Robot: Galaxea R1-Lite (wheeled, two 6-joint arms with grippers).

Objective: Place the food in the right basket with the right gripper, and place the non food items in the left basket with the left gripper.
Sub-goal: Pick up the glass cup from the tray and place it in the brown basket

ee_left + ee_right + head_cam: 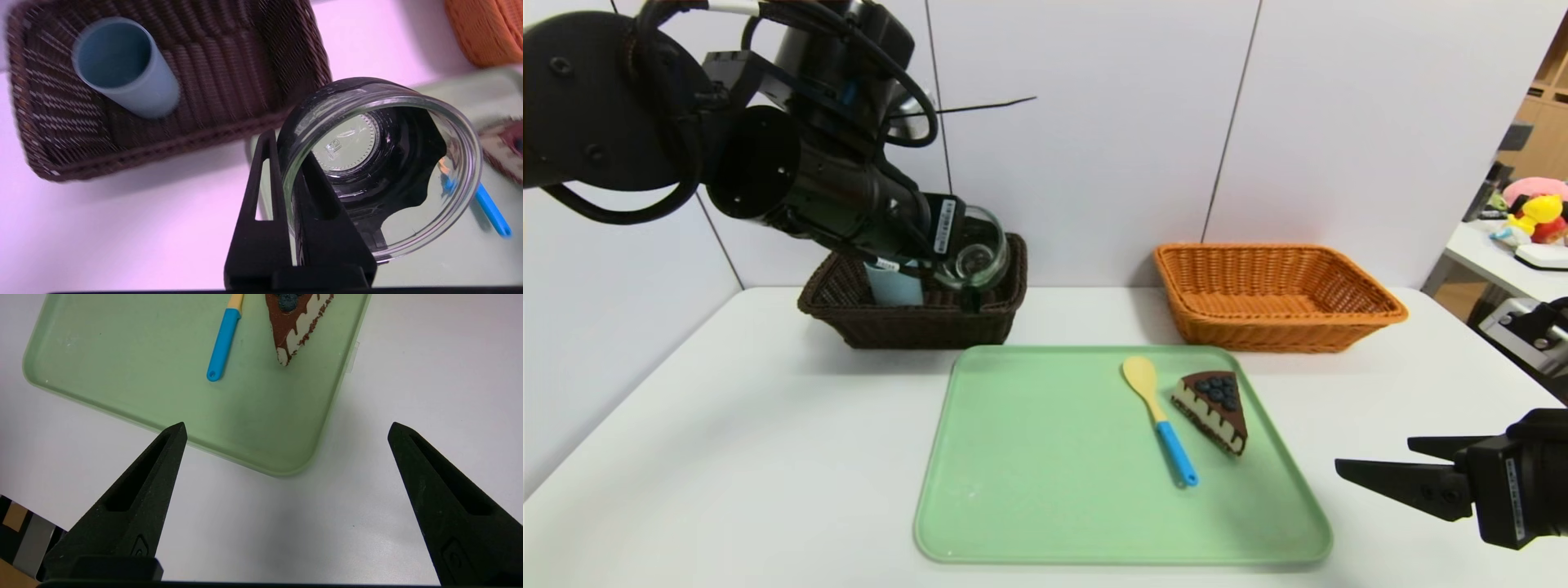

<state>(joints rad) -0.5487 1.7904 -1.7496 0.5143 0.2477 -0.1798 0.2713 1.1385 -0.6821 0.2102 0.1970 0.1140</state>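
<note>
Clear glass jar, on its way to the dark brown woven basket

The left gripper (288, 151) has its jaws closed on the wall of the jar, one on either side of the glass, and holds it up in front of the basket (915, 327), in which a pale blue cup (130, 69) already lies. The step in hand looks to be putting this non-food item away; the next move calls for bringing the jar inside the rim, beside the cup, lowering it and only then parting the jaws. The right gripper (288, 428) is idle by the near right corner of the green tray (1123, 553), jaws wide apart and empty. On the tray, the spoon with a blue handle (1176, 453) and the chocolate-topped cake slice (1213, 408) have yet to be sorted.
</note>
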